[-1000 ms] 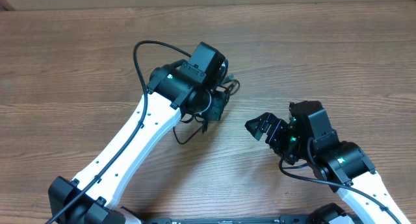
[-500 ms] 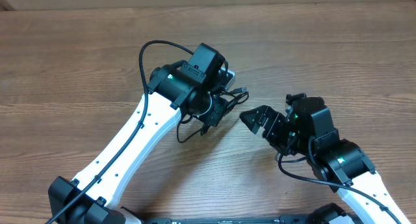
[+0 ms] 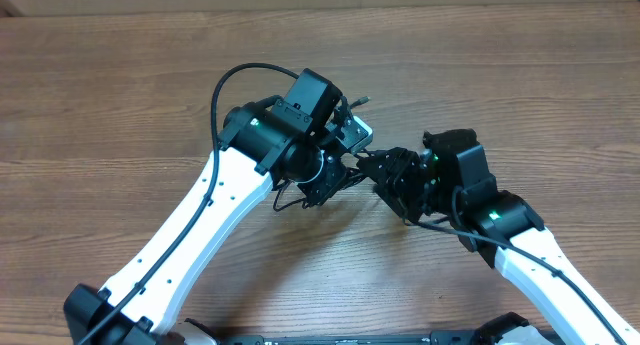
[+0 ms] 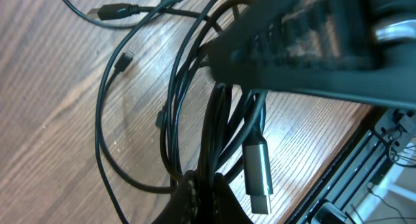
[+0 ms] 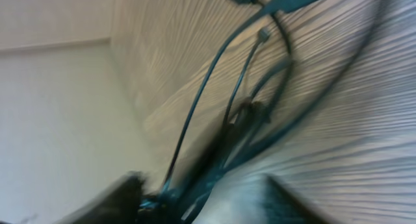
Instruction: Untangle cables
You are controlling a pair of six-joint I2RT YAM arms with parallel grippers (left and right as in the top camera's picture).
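Wooden table (image 3: 120,85) under cables (image 4: 214,130) clamped in left pincer (image 4: 201,188); right pincer (image 3: 386,173) beside them, grip unclear

Blurred cables (image 5: 250,113) cross the wooden table (image 5: 344,159).

The right gripper (image 3: 376,171) has swung in toward ten o'clock. A second ago it stood well clear; now it is right up against the cables (image 3: 288,199). The left gripper (image 3: 332,177) has edged a little, drawing their trailing loop along.
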